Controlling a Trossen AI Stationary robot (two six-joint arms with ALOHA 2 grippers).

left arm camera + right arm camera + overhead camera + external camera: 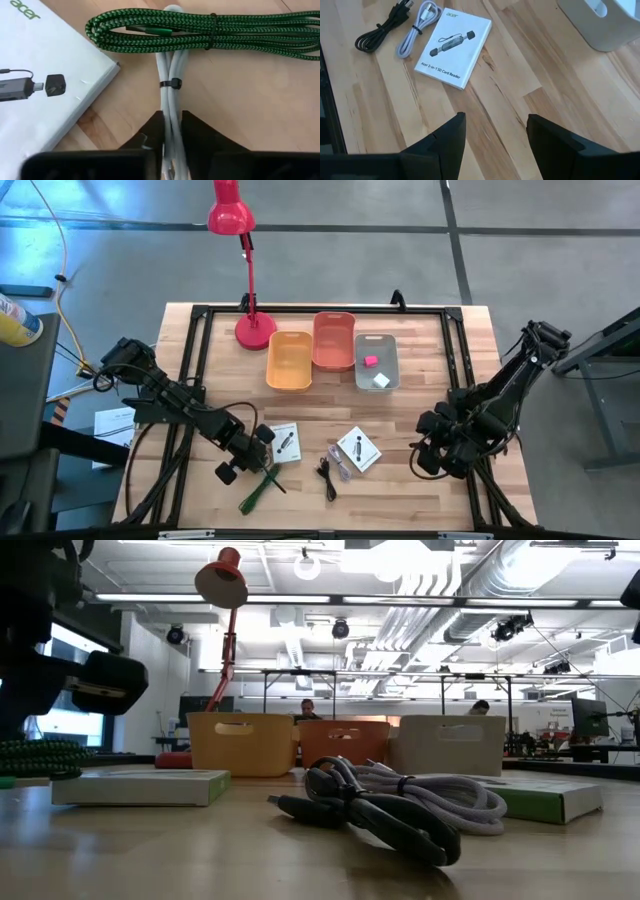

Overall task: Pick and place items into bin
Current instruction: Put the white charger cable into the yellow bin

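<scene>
From my remote station, the left hand sits low on the worktop at its front left, fingers pinched onto a pale grey cable lying under a green braided cable, beside a white box. The right hand waits, jaws spread and empty, over the front right, facing a second white box, a black cable and a pale cable. Three bins stand at the back: orange, red and grey, the grey one holding a pink cube and a white cube.

My judgement: lift slowly and straight, since the smooth grey cord runs under the rough woven coil and may drag it along. The grip is on a thin, slippery double strand, so I would check it holds before swinging to a bin. The boxes are flat glossy card; the bins are plastic with rounded corners.
</scene>
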